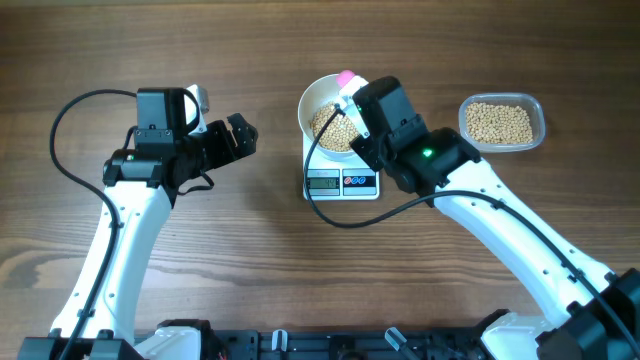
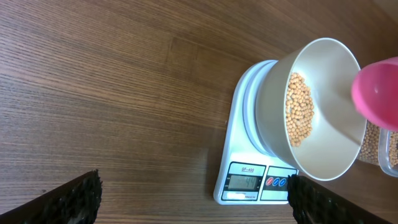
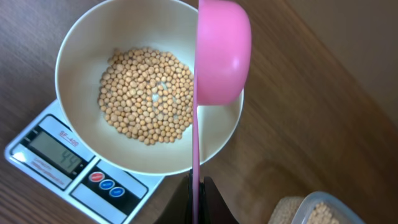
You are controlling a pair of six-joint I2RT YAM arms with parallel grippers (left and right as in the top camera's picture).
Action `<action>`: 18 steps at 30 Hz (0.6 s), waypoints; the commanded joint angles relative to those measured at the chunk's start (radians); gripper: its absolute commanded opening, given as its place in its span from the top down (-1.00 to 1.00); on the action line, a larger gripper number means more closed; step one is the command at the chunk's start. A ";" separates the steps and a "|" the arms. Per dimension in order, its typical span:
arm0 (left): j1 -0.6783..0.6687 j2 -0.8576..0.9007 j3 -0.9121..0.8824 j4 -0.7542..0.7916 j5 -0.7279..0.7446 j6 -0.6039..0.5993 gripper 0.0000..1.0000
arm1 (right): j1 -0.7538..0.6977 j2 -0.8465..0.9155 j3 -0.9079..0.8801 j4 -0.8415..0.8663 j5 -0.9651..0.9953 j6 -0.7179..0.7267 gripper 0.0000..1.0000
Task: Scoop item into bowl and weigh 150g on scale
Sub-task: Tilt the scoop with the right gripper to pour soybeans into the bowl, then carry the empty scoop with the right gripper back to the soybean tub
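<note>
Dump step: R claw (image 3: 198, 199) clamped narrow on small pink plastic scoop (image 3: 222, 53), over deep white round bowl (image 3: 78, 124) w/ tan round beans (image 3: 146, 93), atop flat white square scale (image 3: 56, 155). L claw (image 1: 243, 137) wide, empty. Next, prob.: read display, rescoop from clear plastic tub (image 1: 502, 122).

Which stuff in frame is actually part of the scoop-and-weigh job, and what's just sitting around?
In use: beans, white bowl, scale, pink scoop held by the right gripper, clear tub of more beans.
Idle: left gripper, open, apart from the scale; wooden table.
</note>
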 commanded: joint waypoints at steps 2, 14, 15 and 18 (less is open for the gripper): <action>-0.003 0.005 0.019 0.000 -0.009 0.008 -1.00 | -0.047 -0.048 0.123 -0.055 -0.003 0.177 0.92; -0.002 0.005 0.019 0.000 -0.010 0.008 -1.00 | -0.583 -0.086 0.244 -0.442 -0.353 -0.024 0.91; -0.002 0.005 0.019 0.001 -0.010 0.008 -1.00 | -0.632 -0.077 0.244 -0.462 -0.371 -0.033 0.91; -0.002 0.005 0.019 0.001 -0.010 0.008 -1.00 | -0.752 -0.044 0.244 -0.491 -0.385 -0.069 0.91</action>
